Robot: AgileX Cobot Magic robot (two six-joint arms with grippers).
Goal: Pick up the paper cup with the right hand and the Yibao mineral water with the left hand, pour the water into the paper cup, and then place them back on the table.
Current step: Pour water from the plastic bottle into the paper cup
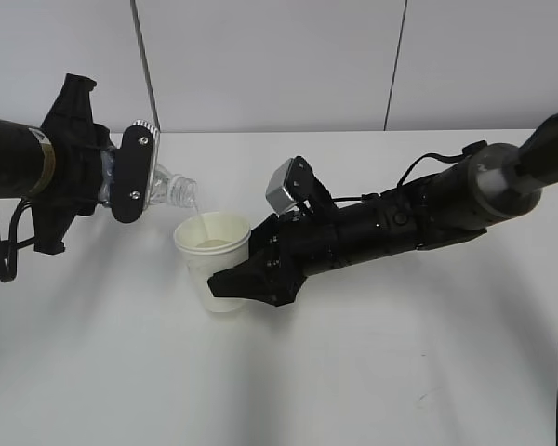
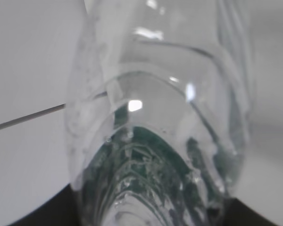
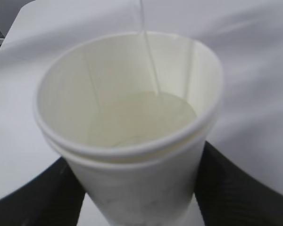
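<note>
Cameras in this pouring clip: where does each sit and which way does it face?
Exterior: in front of the white table, angled down; both black arms show.
Left wrist: on the left gripper, looking along the clear plastic bottle; dark jaw edges at the bottom.
Right wrist: on the right gripper, looking into the off-white paper cup; dark jaws flank it.
Shared: exterior and right wrist show the water stream.

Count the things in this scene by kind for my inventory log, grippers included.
Paper cup: 1
Water bottle: 1
Grippers: 2, the left gripper and the right gripper
Table: 1
Total: 5
</note>
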